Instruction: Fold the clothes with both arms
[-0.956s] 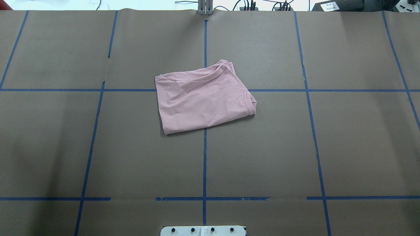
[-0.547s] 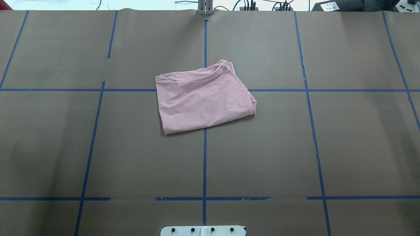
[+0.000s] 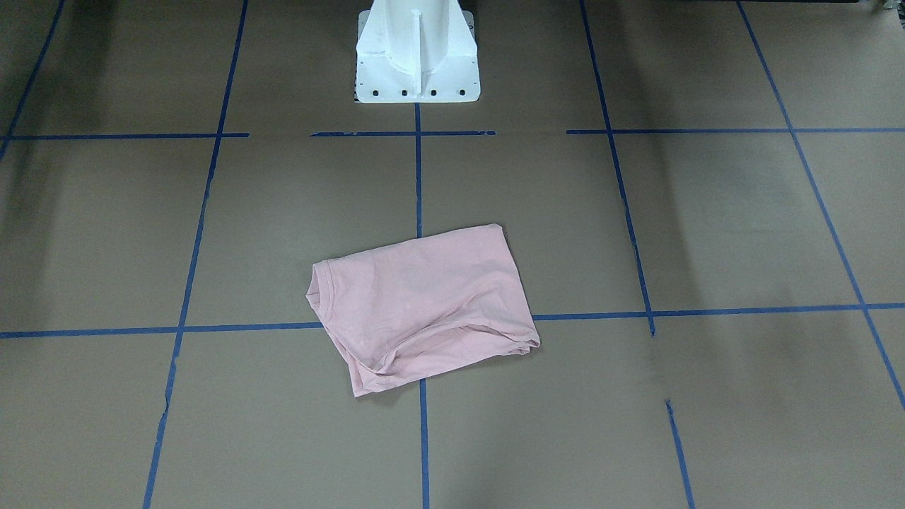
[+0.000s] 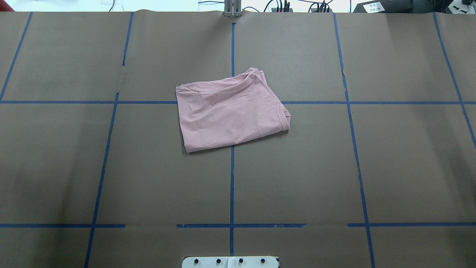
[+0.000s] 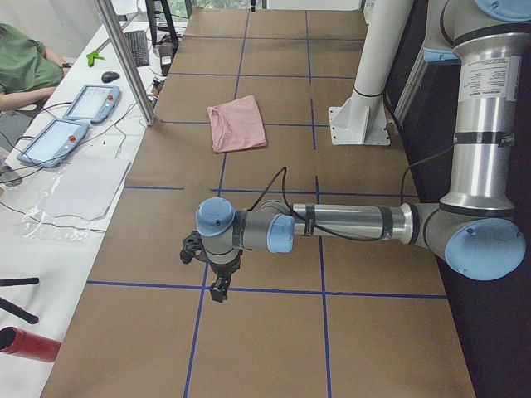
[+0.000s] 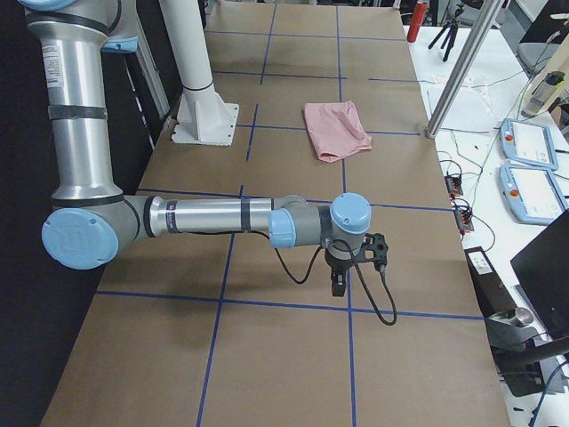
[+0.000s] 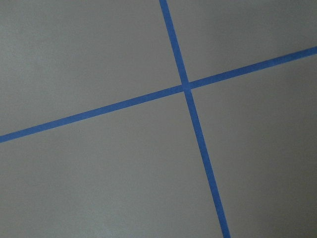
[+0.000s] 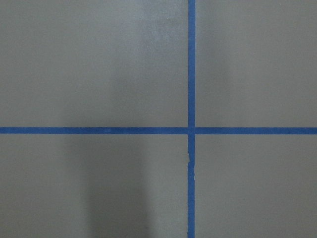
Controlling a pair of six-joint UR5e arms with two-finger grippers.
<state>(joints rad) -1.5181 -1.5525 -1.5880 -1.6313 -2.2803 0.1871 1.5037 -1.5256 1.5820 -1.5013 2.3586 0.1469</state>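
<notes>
The pale pink T-shirt lies folded into a rough rectangle at the table's middle, collar at its right edge; its print is hidden. It also shows in the front-facing view and both side views. My left gripper points down over the brown table far from the shirt, at the table's left end. My right gripper hangs likewise at the right end. I cannot tell whether either is open or shut. Both wrist views show only brown paper and blue tape.
The white pedestal base stands at the robot's edge of the table. Blue tape lines grid the brown paper. A metal post stands at the far edge, and teach pendants lie on the operators' desk beyond it.
</notes>
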